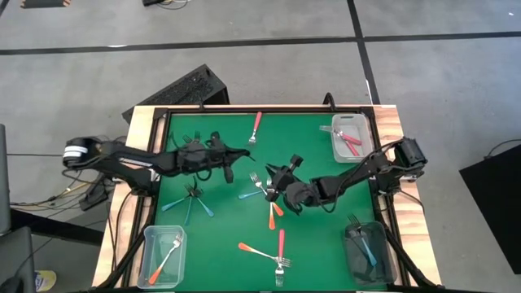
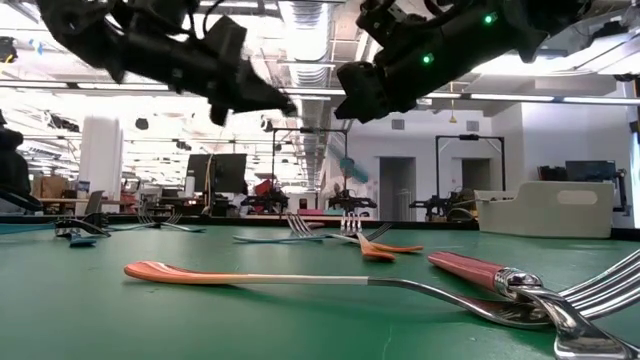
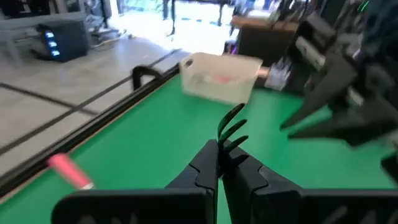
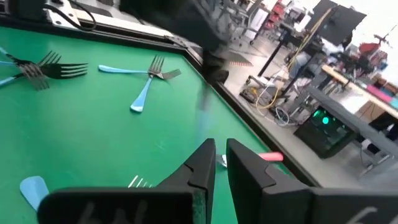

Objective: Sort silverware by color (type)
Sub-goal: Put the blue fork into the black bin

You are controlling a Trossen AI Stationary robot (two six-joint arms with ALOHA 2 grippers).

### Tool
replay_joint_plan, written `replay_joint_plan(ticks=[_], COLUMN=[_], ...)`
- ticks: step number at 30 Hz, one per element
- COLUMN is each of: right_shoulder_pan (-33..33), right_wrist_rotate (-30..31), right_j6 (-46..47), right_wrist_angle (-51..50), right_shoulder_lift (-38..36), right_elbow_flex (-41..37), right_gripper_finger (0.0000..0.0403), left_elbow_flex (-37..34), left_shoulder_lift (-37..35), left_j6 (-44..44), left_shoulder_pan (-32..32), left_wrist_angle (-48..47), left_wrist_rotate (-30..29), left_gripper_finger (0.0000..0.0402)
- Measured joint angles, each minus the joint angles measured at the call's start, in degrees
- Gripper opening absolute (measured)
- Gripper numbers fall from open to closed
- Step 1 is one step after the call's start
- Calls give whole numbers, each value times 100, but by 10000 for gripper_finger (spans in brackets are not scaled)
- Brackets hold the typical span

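Note:
My left gripper [image 1: 242,153] [image 3: 222,152] hangs over the middle of the green table, shut on a fork whose black tines [image 3: 233,127] stick out past the fingertips; its handle is hidden. My right gripper [image 1: 274,189] [image 4: 221,154] hovers slightly open and empty just right of it, above a blue fork [image 1: 251,193] and an orange fork [image 1: 274,210]. Loose forks lie flat on the mat: a blue cluster [image 1: 191,199], a pink fork [image 1: 256,126] by the far edge, and a pink one [image 1: 282,242] crossing an orange one [image 1: 254,250] near the front. My left gripper pinches a fork between its two fingers, which lie along it. Only the tines [image 3: 235,121] show, pointing forward beyond the fingertips. The fork is lifted clear of the mat. The fingers hide the handle and the exact place of hold.
Three clear bins stand in the corners: the far right one [image 1: 335,145] with pink forks, the near left one [image 1: 148,244] with an orange fork, and the near right one [image 1: 383,264] with a blue fork. A raised black frame [image 1: 269,109] rims the mat. The two grippers are close together.

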Motion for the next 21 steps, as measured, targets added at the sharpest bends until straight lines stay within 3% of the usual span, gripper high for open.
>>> replay_joint_plan(ticks=[6,12,14,18,21], right_shoulder_pan=[-13,-94,-147,-335,-509], right_wrist_rotate=[-2,-3,-7,-12,-129], right_j6=[381,387,387,385,385], right_wrist_angle=[-238,-295,-329,-328,-317], right_shoulder_lift=[-57,-98,-92,-92,-92], right_elbow_flex=[0,2,2,2,2], right_gripper_finger=[67,67,67,67,67], left_elbow_flex=[0,23,211,930,1495], left_shoulder_lift=[-1535,-3204,-3611,-3930,-3810], left_j6=[-8,-352,-557,-1231,-1473], left_shoulder_pan=[-290,-1109,-1341,-1704,-1917], left_wrist_angle=[-2091,-3284,-4085,-5871,-6902], left_wrist_rotate=[-109,923,1313,1476,1076], left_gripper_finger=[0,0,0,0,0])
